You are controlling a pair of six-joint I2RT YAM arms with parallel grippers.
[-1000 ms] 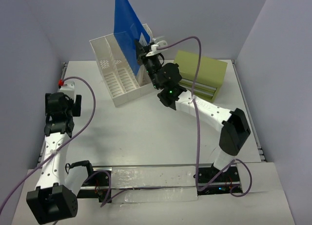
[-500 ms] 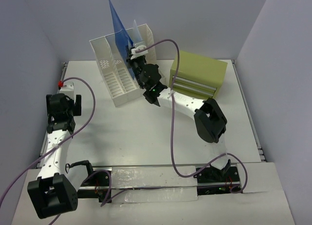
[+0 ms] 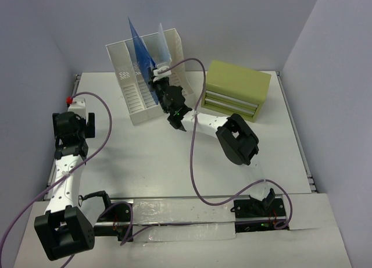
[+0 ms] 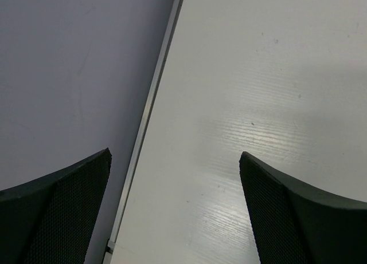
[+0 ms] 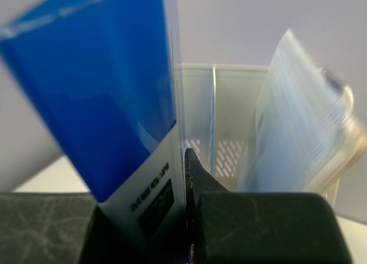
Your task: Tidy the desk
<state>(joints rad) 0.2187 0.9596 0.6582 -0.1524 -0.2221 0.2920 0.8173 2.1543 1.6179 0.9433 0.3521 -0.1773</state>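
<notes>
The white desk (image 3: 174,157) fills the top view. My right gripper (image 3: 154,76) is shut on a blue folder (image 3: 139,47) and holds it upright at the white slotted file rack (image 3: 125,76). In the right wrist view the blue folder (image 5: 97,115) is pinched between my fingers (image 5: 198,178), with the rack (image 5: 229,103) behind and a pale clear folder (image 5: 298,132) standing in it. My left gripper (image 3: 72,118) is open and empty over the desk's left edge; the left wrist view shows bare desk (image 4: 258,103) between its fingers (image 4: 287,207).
An olive-green drawer box (image 3: 238,89) stands at the back right. Grey walls enclose the desk on three sides. A metal rail (image 4: 152,103) runs along the desk's left edge. Purple cables loop over both arms.
</notes>
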